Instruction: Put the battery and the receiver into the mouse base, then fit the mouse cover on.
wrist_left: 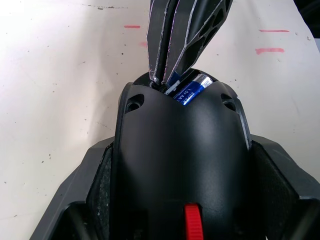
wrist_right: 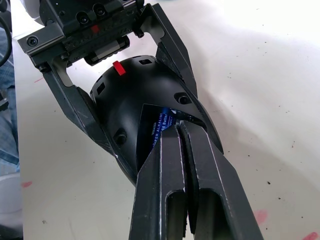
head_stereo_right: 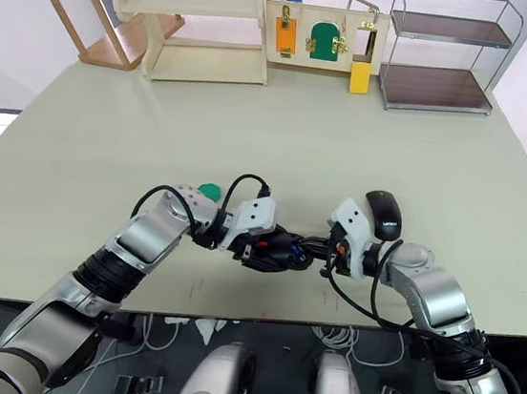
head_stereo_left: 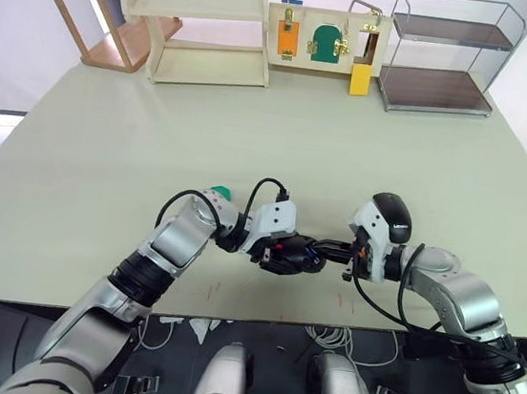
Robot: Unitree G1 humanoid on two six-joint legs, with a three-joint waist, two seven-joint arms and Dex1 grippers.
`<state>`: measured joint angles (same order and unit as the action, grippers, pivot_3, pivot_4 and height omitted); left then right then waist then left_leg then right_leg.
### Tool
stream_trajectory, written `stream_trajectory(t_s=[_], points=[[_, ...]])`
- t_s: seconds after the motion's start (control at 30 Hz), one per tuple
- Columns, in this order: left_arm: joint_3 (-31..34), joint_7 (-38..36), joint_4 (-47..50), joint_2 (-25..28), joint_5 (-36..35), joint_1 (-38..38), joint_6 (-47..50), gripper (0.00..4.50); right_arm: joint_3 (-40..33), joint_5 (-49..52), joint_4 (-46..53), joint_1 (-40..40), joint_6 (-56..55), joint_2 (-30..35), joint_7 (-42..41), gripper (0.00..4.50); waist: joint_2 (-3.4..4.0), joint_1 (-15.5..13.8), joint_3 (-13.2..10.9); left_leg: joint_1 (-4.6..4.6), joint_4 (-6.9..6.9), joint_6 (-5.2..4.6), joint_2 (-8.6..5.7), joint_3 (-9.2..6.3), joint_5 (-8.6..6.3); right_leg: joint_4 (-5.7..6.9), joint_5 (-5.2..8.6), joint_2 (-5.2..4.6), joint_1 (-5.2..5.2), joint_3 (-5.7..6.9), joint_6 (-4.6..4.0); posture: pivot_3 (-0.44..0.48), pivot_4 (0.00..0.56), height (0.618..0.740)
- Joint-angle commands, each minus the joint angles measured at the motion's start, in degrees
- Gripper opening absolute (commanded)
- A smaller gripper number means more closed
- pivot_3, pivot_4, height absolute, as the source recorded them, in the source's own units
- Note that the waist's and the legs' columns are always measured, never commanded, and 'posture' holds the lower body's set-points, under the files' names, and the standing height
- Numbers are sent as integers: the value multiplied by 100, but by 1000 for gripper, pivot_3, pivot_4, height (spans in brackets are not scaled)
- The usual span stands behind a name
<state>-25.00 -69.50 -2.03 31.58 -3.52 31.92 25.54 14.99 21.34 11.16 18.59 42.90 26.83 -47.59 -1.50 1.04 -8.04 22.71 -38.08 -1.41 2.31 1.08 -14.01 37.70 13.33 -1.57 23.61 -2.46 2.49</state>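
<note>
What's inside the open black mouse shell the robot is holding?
The blue battery lies in the mouse base, with the right gripper shut and pushing on it. The base's curved shell covers much of the hollow, so I can't tell whether the receiver is inside.

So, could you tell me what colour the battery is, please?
Blue, with white lettering on the battery; right wrist view shows it best.

blue battery (wrist_left: 192, 89), black mouse base (wrist_left: 175, 150)

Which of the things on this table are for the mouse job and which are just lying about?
For the job: mouse base, battery inside it, mouse cover.
Lying about: green disc, wooden shelf, latch board, wire rack.
</note>
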Motion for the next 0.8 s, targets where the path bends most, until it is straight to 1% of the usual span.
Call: stream_trajectory(t_s=[0.03,0.13,0.2,0.33,0.43,0.5,0.63,0.73,0.8], points=[[-68,-37,15,2,-2,-64,50,2991,471,-293,-549,-331,64,49,-11,59,0,0,0,0,0,0,0,0,0,0,0,0,0,0,0,0,150,740],[-66,-46,39,17,-4,-69,51,2991,178,-148,-390,-411,-576,-98,-134,59,0,-4,0,1,1,0,0,0,0,-1,0,0,1,1,0,0,150,740],[-57,-52,44,36,-3,-71,40,2991,24,-161,-315,-497,-1145,-122,-240,59,1,-5,-3,2,2,0,0,0,0,-2,1,0,1,1,1,0,150,740],[-64,-52,68,41,1,-76,47,2991,-165,-193,-236,-660,-1852,-84,-373,59,5,-7,-10,7,2,0,0,0,0,-3,2,0,4,1,2,0,150,740],[-64,-45,55,33,8,-78,35,2991,-555,65,-80,-764,-2162,-320,-220,59,7,-7,-23,12,2,0,0,0,0,-2,2,-1,9,1,2,0,150,740],[-66,-42,63,26,9,-84,36,2991,-630,105,37,-903,-2349,-284,-341,59,16,-16,-33,13,2,0,0,1,0,-2,2,-1,9,0,3,0,150,740],[-72,-30,97,17,7,-98,49,2991,-865,108,56,-1143,-2745,-317,-306,59,16,-20,-38,14,2,0,0,2,0,-4,2,-2,9,0,3,0,150,740],[-74,-28,89,12,13,-91,41,2991,-1177,201,18,-1406,-3237,-272,-455,59,17,-23,-41,15,2,0,0,1,0,-4,2,-2,9,1,3,0,150,740],[-70,-31,85,14,12,-82,37,2991,-1269,322,-1,-1587,-3413,-79,-820,59,19,-24,-44,16,2,0,0,1,0,-5,2,-2,9,1,3,0,150,740]])
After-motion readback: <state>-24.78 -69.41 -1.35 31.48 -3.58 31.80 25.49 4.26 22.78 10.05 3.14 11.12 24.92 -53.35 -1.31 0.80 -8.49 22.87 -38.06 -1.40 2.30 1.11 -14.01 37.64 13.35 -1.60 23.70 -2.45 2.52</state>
